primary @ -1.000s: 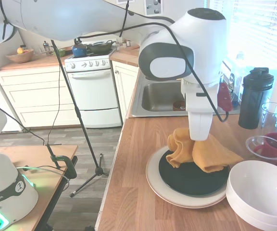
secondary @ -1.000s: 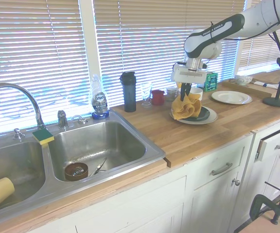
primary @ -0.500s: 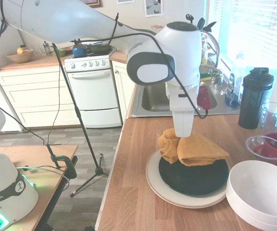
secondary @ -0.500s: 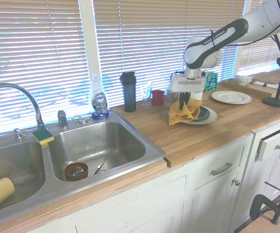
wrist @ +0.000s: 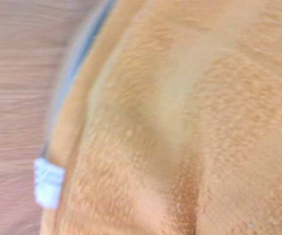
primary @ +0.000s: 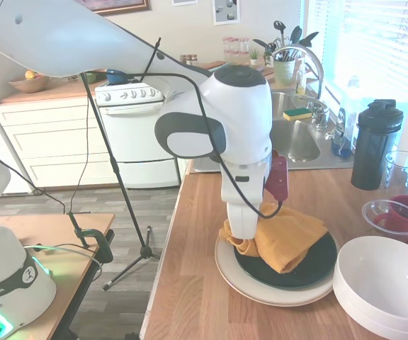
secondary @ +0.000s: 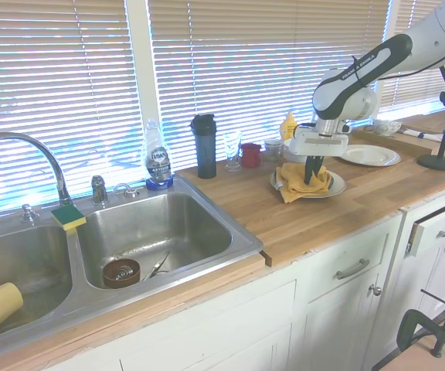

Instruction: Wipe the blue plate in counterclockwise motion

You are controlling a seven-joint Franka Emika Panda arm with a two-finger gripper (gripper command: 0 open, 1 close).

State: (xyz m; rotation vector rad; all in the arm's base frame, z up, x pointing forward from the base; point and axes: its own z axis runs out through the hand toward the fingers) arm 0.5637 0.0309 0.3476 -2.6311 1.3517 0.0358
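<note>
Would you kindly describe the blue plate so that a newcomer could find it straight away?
On the wooden counter to the right of the sink, find the stack of two plates beneath the robot's claw. The blue plate is the upper one, glossy and nearly black, half covered by an orange cloth; the plate beneath is larger and cream, the nearby bowls white.

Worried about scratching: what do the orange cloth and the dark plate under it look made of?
The orange cloth looks like soft terry or microfibre: the wrist view shows fuzzy nap. The blue plate seems to be glazed ceramic, going by its glossy sheen, though it could be glass.
</note>
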